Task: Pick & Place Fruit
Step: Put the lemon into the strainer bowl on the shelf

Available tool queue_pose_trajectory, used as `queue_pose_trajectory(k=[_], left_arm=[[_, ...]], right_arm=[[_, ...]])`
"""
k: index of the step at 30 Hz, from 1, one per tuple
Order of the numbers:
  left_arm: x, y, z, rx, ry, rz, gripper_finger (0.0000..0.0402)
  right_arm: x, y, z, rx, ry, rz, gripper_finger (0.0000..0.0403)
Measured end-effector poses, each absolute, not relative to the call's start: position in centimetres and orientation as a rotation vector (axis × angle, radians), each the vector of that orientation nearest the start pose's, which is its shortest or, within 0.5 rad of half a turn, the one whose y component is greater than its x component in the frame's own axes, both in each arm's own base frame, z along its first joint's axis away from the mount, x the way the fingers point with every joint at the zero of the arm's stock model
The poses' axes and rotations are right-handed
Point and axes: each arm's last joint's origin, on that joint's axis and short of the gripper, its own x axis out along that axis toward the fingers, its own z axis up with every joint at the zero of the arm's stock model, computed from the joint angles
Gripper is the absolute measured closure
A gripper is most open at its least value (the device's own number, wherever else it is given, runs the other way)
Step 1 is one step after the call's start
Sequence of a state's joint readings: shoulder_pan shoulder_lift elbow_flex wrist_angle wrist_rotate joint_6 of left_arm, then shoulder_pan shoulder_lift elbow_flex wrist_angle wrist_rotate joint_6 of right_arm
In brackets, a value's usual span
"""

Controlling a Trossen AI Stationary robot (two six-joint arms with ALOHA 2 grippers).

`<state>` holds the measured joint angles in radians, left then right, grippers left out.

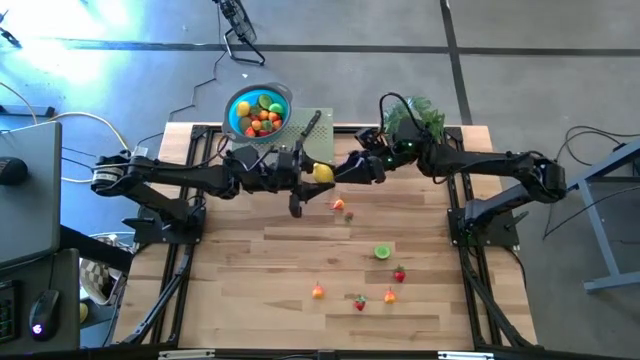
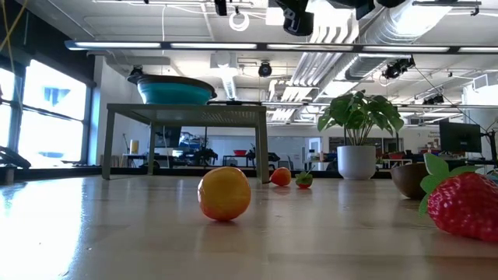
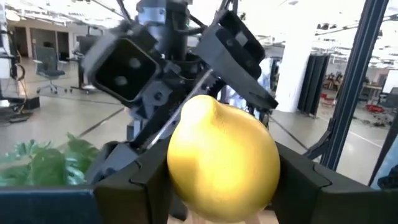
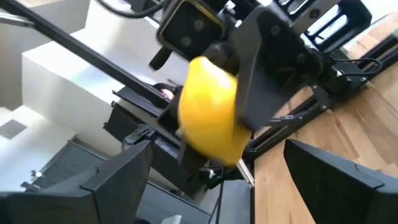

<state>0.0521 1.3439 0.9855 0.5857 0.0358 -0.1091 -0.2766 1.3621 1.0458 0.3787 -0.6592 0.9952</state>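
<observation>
A yellow lemon [image 1: 322, 172] hangs above the table's far middle with my left gripper [image 1: 316, 173] shut on it. My right gripper [image 1: 346, 171] faces it from the table's right side. In the right wrist view its fingers stand open and wide apart, short of the lemon [image 4: 210, 111] and touching nothing. A blue bowl [image 1: 258, 112] holding several fruit pieces sits at the far edge, raised on a grey stand [image 2: 187, 113]. More small fruit [image 1: 382, 252] lies loose on the wooden table. My left gripper pinches the lemon by its two opposite sides [image 3: 180, 168] between its two fingers [image 3: 134, 180]. The fingers come level from the table's left. The lemon is lifted clear of the table.
A potted plant [image 1: 412, 115] stands at the far right, and a black-handled knife [image 1: 308, 128] lies beside the bowl. Loose fruit lies below the grippers [image 1: 339, 205] and toward the near edge [image 1: 358, 301]. An orange piece [image 2: 224, 194] and a strawberry [image 2: 464, 204] lie close to the low camera.
</observation>
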Motion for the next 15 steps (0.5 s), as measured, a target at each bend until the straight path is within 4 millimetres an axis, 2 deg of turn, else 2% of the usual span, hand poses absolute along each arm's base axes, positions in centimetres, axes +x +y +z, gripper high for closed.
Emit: queue_pose_trajectory(k=[7,15], left_arm=[[28.4,1.6,37.2,-0.044,-0.272,0.066,0.0205],[25.9,1.9,38.5,-0.046,-0.238,0.235,0.0205]], right_arm=[[28.8,-7.2,35.9,0.908,0.106,0.385,0.0046],[28.6,-8.1,35.9,0.882,0.090,0.361,0.0046]])
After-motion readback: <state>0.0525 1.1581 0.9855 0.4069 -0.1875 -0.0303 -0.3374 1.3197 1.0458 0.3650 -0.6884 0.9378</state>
